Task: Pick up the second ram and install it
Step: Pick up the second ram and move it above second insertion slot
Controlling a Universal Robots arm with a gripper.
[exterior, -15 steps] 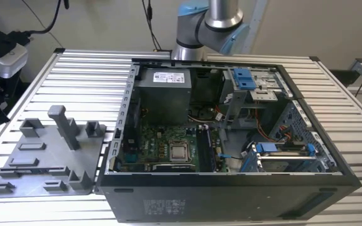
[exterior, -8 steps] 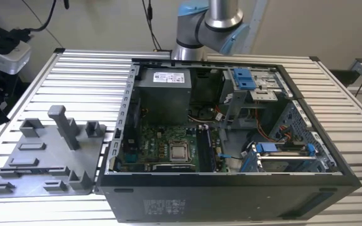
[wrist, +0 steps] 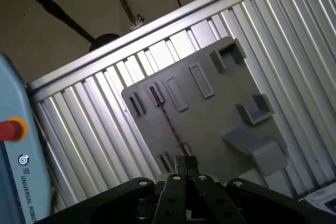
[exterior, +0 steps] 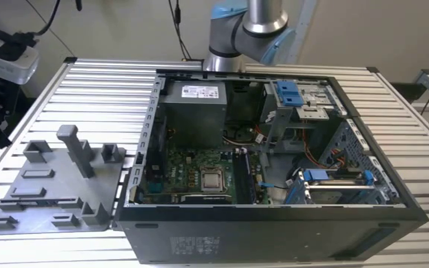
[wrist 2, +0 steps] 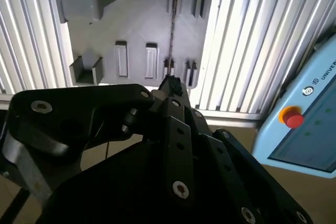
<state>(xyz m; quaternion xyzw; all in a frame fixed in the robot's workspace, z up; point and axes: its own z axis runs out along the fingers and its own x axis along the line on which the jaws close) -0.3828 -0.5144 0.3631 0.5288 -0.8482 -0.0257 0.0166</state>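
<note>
Black claw (wrist 2: 170, 85) links crowd the foreground of the second wrist view. The claw is clenched shut, and nothing shows in its hold. Under everything runs the slatted metal worktop (exterior: 87, 89). On it sits the open computer case (exterior: 274, 240), and just beside that, toward the exterior view's left, lies the grey tray (exterior: 62, 184). The ram (wrist 2: 171, 35) stands on edge in the tray, its two ends caught in small slot blocks (wrist 2: 175, 2). It is well below the claw and roughly in line with it, so the pick is not yet made.

The main risk, as I judge it, is a skewed approach. Edge-on, the ram offers a very narrow target, and a claw slightly off its line could land on the slot blocks or tip the stick sideways. An off-centre grip could let it swing once lifted.

The ram looks like a thin dark line, long and straight, too edge-on for any chips to show
</note>
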